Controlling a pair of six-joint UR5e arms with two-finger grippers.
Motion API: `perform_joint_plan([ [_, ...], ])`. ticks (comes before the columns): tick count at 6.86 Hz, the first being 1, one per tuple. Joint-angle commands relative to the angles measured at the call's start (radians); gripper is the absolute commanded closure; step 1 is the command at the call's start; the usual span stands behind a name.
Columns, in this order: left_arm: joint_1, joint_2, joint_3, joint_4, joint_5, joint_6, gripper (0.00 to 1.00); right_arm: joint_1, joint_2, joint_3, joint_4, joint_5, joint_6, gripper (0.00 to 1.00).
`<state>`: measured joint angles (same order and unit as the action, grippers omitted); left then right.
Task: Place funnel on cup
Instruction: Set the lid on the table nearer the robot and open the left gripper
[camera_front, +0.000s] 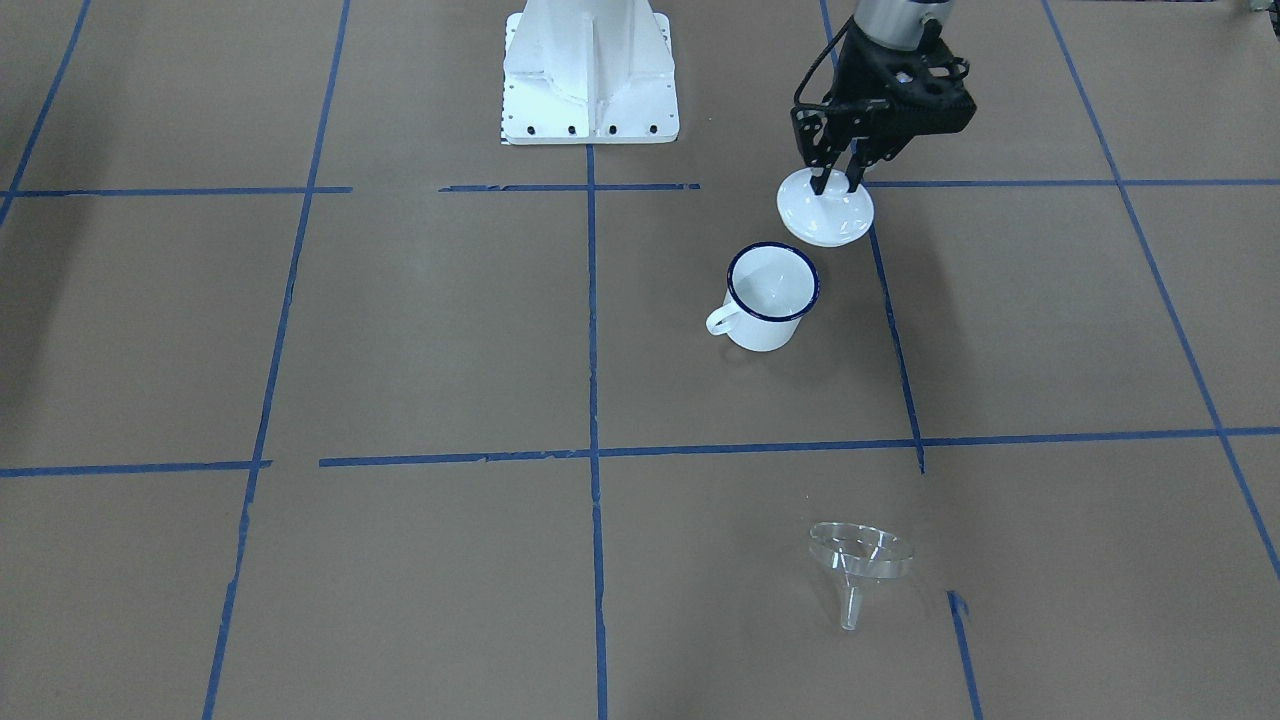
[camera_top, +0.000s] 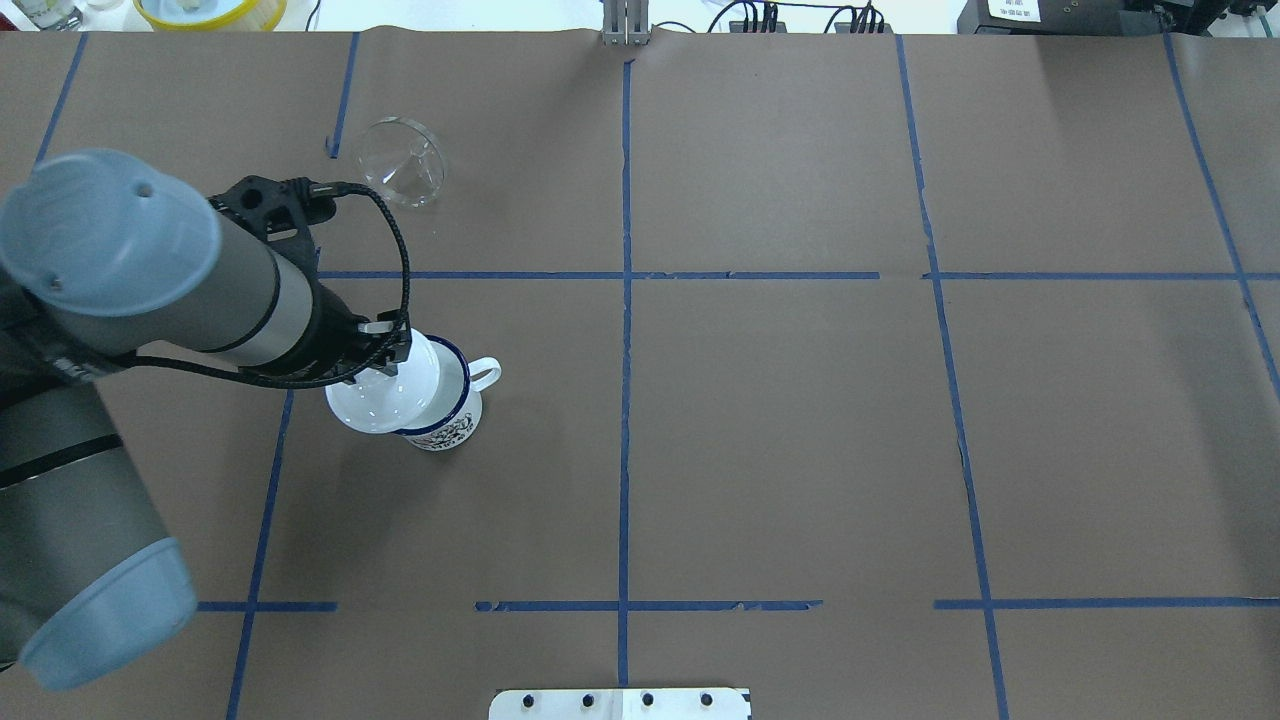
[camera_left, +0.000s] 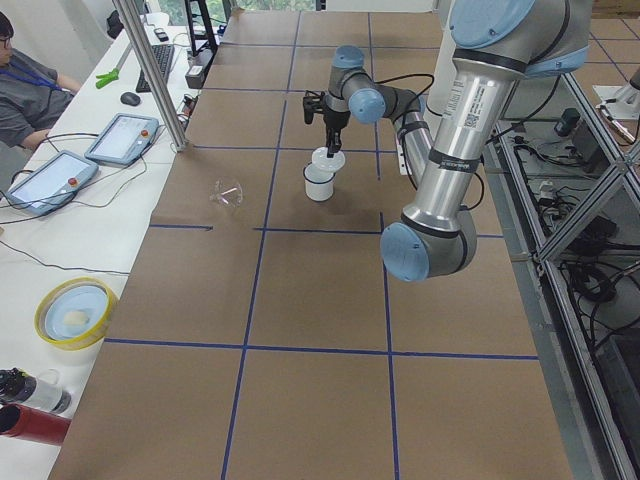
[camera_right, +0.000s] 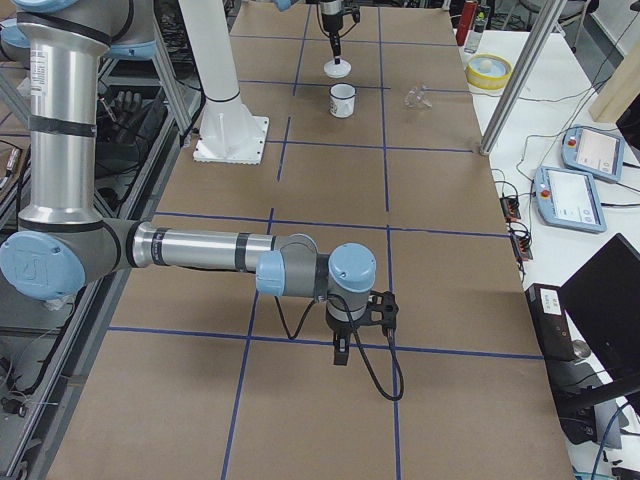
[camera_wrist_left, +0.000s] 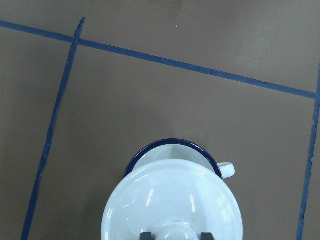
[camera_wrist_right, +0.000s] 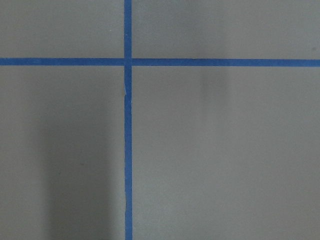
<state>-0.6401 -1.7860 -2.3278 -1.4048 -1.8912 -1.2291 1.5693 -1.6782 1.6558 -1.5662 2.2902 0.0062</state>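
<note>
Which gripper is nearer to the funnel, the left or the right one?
Left. The left gripper holds the lid by the cup, in the funnel's half of the table; the right gripper is at the opposite end.

Silver-grey tubes (camera_top: 230, 300) w/ pale-blue joint caps (camera_top: 100, 230), black left gripper (camera_front: 838, 185) + cable (camera_top: 404, 250), white bolted base (camera_front: 590, 80), prob. serial label (camera_left: 466, 105).

Matt brown paper (camera_front: 400, 330) underneath everything, marked off with smooth blue tape (camera_front: 592, 330), ragged at some edges. Glossy white enamel on the cup (camera_front: 765, 335), dark blue at the rim, with the same hard shine and bright highlights on the white lid (camera_front: 825, 215); clear, glassy-looking plastic for the funnel (camera_front: 860, 555). Matt black plastic on the left gripper (camera_front: 838, 180), satin grey metal along the arm (camera_top: 240, 300), smooth white paint on the base (camera_front: 590, 70).
</note>
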Motion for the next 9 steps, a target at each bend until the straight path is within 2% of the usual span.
perform_joint_plan([
  [1, 0.019, 0.326, -0.035, -0.347, -0.005, 0.028, 1.00, 0.000, 0.000, -0.001, 0.000, 0.000, 0.000, 0.00],
  [2, 0.078, 0.373, 0.079, -0.529, -0.003, -0.043, 1.00, 0.000, 0.000, 0.001, 0.000, 0.000, 0.000, 0.00],
  [3, 0.138, 0.366, 0.187, -0.618, 0.010, -0.122, 1.00, 0.000, 0.000, -0.001, 0.000, 0.000, 0.000, 0.00],
  [6, 0.192, 0.300, 0.267, -0.632, 0.015, -0.171, 1.00, 0.000, 0.000, 0.001, 0.000, 0.000, 0.000, 0.00],
  [9, 0.215, 0.273, 0.274, -0.611, 0.029, -0.194, 1.00, 0.000, 0.000, 0.001, 0.000, 0.000, 0.000, 0.00],
])
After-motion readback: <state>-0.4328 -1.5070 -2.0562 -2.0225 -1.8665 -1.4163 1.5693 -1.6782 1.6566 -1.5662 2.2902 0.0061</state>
